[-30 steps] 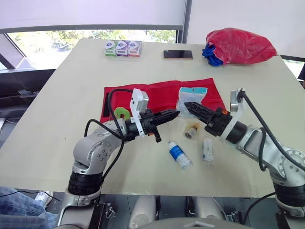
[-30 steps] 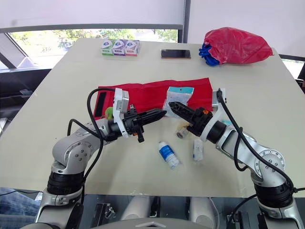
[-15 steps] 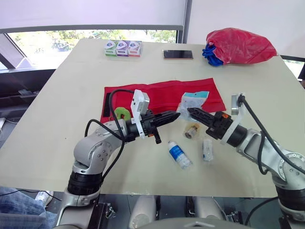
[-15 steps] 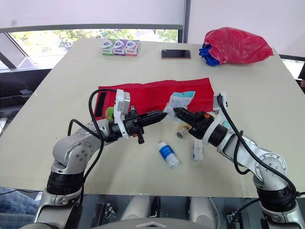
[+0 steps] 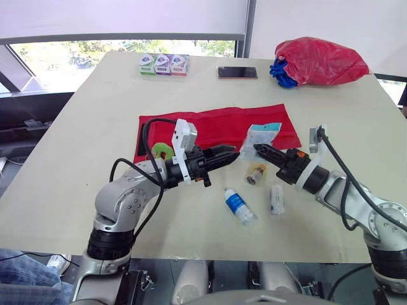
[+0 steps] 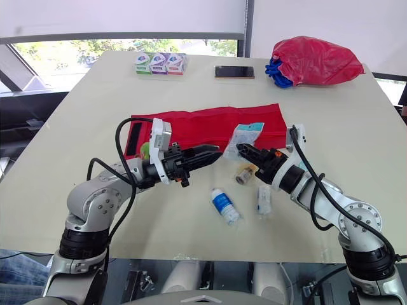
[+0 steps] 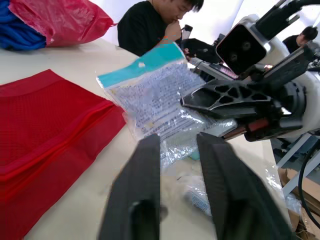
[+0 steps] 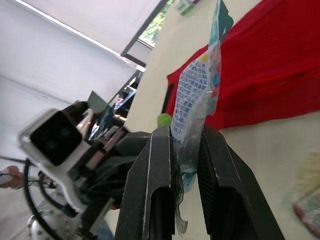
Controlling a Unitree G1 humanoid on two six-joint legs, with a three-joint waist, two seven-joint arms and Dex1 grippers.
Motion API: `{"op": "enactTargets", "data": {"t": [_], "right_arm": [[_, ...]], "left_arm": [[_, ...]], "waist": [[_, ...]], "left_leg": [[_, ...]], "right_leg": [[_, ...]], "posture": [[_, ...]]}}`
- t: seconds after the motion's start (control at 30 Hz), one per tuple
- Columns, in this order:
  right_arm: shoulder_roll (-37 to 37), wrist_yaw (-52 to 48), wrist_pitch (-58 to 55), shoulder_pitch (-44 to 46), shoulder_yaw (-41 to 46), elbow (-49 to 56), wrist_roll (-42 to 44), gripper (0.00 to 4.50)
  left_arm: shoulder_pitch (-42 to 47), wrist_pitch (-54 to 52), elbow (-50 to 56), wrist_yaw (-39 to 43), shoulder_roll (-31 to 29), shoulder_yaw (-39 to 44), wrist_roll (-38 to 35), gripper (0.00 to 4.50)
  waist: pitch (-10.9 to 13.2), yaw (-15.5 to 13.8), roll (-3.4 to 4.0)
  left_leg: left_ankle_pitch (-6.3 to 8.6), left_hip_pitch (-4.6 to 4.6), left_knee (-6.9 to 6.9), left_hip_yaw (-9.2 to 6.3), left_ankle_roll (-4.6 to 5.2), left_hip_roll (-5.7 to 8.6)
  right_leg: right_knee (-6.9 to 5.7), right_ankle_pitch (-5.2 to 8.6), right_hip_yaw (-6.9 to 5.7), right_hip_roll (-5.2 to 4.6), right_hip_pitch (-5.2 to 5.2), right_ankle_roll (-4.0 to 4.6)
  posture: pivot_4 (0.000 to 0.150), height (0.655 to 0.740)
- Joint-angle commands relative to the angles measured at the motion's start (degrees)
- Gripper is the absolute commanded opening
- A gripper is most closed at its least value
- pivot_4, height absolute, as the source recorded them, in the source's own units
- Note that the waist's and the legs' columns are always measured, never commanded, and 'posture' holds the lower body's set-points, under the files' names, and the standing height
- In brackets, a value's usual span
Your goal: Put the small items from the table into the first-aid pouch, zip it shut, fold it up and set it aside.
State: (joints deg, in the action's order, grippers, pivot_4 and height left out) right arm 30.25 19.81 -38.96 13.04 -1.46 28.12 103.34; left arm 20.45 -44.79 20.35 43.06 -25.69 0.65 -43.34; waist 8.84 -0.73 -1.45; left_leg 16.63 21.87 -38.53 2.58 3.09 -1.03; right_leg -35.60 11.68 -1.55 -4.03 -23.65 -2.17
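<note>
- The right fingers [image 5: 270, 154] are clamped on the bottom edge of a clear packet [image 5: 262, 133] with a teal header. They hold it upright off the table [image 5: 76, 159], by the near right corner of the red pouch [image 5: 210, 124]. I reckon it's lifted like that so it can slide in edge-first.
- The left fingers [image 5: 219, 155] are spread apart with nothing in them, tips pointing at the packet and close to it. My guess is they're ready to steady it or tease the pouch mouth open.
- The pouch lies flat and unfolded across the middle of the table, so no zipping or folding yet.
- A small bottle [image 5: 240, 205], a vial [image 5: 256, 173] and a sachet [image 5: 276, 198] lie loose on the table just in front of the pouch. A green item [image 5: 161, 150] sits by its left end. Early days, I'd say.
</note>
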Motion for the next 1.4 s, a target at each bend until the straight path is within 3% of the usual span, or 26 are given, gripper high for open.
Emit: {"op": "enactTargets", "data": {"t": [0.03,0.17,0.2,0.37,0.6,0.8,1.1,1.3,1.4], "right_arm": [[0.49,-0.61,0.1,-0.3,2.15,1.61,0.09,0.1],[1.84,-1.62,-0.05,-1.81,3.73,2.51,-0.06,0.1],[2.28,-2.0,-0.16,-2.19,4.08,2.79,-0.32,0.1],[3.49,-3.33,-0.42,-3.89,5.37,3.49,-1.53,0.1],[3.12,-4.05,-0.51,-4.64,5.0,4.28,-3.38,0.1],[2.28,-4.53,-0.6,-4.59,4.25,4.53,-4.69,0.1],[1.06,-5.17,-1.02,-4.65,3.72,4.75,-5.94,0.1],[0.72,-6.17,-1.01,-4.36,3.92,5.09,-6.09,0.1],[1.03,-6.99,-1.25,-4.32,3.9,5.87,-5.84,0.1]], "left_arm": [[1.39,2.12,-1.71,-0.06,-1.85,2.1,1.61,2.43],[2.98,7.85,-7.36,-0.57,-5.19,2.6,8.61,4.29],[3.51,9.9,-9.31,-0.8,-6.1,2.44,10.94,4.46],[7.96,21.54,-22.32,-3.16,-9.66,1.43,23.04,4.46],[13.4,30.54,-36.97,-4.16,-12.69,1.95,31.48,4.46],[15.18,37.89,-48.26,0.2,-16.77,-0.69,37.96,4.46],[11.24,35.98,-46.8,14.02,-20.82,-0.94,36.04,4.46],[10.57,35.59,-44.05,14.99,-20.79,-0.83,36.71,4.46],[12.55,37.14,-46.24,10.86,-19.64,-0.99,39.17,4.46]], "waist": [[0.0,0.01,0.0],[0.01,-0.06,0.0],[0.01,-0.06,0.0],[0.01,-0.05,-0.01],[0.01,-0.04,-0.04],[0.01,0.02,-0.06],[0.01,0.09,-0.14],[0.01,0.0,-0.15],[0.01,0.03,-0.14]], "left_leg": [[0.0,0.0,0.0,0.0,0.0,0.0],[0.0,0.01,0.0,0.0,0.0,0.0],[0.0,0.01,0.0,0.0,0.0,0.0],[0.0,0.02,0.01,0.02,0.0,-0.02],[0.01,0.15,0.02,0.03,0.01,-0.04],[0.01,0.15,0.06,0.03,0.01,-0.06],[0.01,0.18,0.07,0.07,0.01,-0.11],[0.01,0.19,0.06,0.02,0.01,-0.13],[0.01,0.19,0.06,0.04,0.01,-0.12]], "right_leg": [[0.0,0.0,0.0,0.0,0.0,0.0],[0.0,0.0,-0.01,0.01,-0.01,0.0],[0.0,0.0,-0.01,0.01,-0.01,0.0],[0.05,0.0,-0.02,0.01,-0.01,0.0],[0.1,-0.11,-0.04,-0.02,-0.11,-0.18],[0.11,-0.13,-0.07,-0.03,-0.14,-0.21],[0.14,-0.06,-0.08,-0.17,-0.17,-0.07],[0.13,-0.03,-0.1,-0.45,-0.17,0.0],[0.13,-0.05,-0.1,-0.45,-0.17,-0.03]], "posture": [[0.15,0.74],[0.15,0.74],[0.15,0.74],[0.15,0.74],[0.15,0.74],[0.15,0.74],[0.15,0.74],[0.15,0.74],[0.15,0.74]]}}
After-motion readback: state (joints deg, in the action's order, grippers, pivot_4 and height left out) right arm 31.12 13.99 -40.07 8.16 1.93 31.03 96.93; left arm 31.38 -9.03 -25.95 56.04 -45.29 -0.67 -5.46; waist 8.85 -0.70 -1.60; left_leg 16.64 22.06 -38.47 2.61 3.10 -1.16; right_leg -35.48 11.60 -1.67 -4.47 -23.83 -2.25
